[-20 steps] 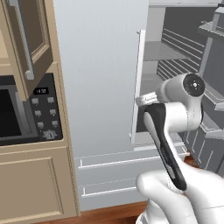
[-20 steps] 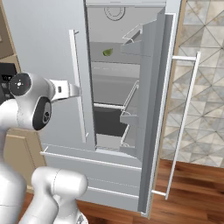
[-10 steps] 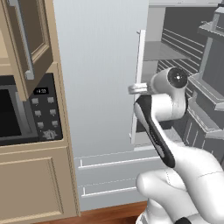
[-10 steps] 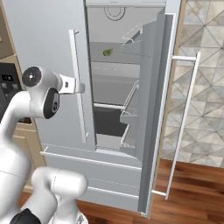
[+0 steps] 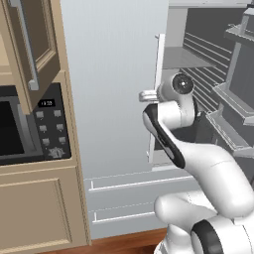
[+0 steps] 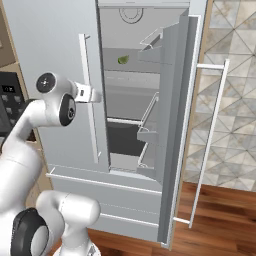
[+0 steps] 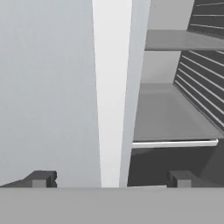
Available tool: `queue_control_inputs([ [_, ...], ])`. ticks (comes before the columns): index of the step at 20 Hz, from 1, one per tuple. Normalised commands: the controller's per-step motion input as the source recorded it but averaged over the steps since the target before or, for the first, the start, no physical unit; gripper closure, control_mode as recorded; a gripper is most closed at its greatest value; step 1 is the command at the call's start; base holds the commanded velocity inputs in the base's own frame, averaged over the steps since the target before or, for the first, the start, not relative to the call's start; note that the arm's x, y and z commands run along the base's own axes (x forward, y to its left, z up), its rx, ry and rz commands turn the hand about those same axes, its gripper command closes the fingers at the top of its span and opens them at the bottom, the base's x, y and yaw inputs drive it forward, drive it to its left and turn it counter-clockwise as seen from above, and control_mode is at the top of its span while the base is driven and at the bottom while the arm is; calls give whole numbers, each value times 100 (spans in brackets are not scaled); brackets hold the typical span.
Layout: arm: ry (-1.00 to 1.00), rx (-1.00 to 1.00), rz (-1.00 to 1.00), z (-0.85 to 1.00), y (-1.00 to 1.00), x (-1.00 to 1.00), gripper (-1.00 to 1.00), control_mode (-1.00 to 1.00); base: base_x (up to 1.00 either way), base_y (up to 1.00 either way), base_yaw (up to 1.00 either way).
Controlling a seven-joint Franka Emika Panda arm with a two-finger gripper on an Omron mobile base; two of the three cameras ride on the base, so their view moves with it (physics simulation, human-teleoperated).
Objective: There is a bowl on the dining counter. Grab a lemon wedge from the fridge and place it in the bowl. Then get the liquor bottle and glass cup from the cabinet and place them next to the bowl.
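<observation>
No writing can be read anywhere but the microwave's small, blurry clock display. The fridge [image 6: 55,45] is pale grey, its right door swung open on grey shelves. A small green lemon wedge [image 6: 123,59] lies on the upper shelf, above and beyond the gripper [image 7: 109,177]. The gripper is spread wide and empty, its fingertips [image 7: 41,178] either side of the left door's bar handle [image 7: 113,87].
</observation>
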Motion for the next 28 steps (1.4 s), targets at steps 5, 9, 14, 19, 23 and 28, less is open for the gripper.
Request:
queue_control_inputs([
  [5, 2, 1, 0, -16, 0, 60, -100, -100, 0, 0, 0],
  [9, 0, 0, 0, -19, 0, 56, -100, -100, 0, 0, 0],
  [14, 0, 0, 0, -21, 0, 51, -100, -100, 0, 0, 0],
  [19, 0, 0, 0, -18, 0, 38, 100, -100, 0, 0, 0],
  [23, 0, 0, 0, -1, 2, 3, 100, -100, 0, 0, 0],
  [28, 1, 0, 0, 0, 24, -37, 100, -100, 0, 0, 0],
])
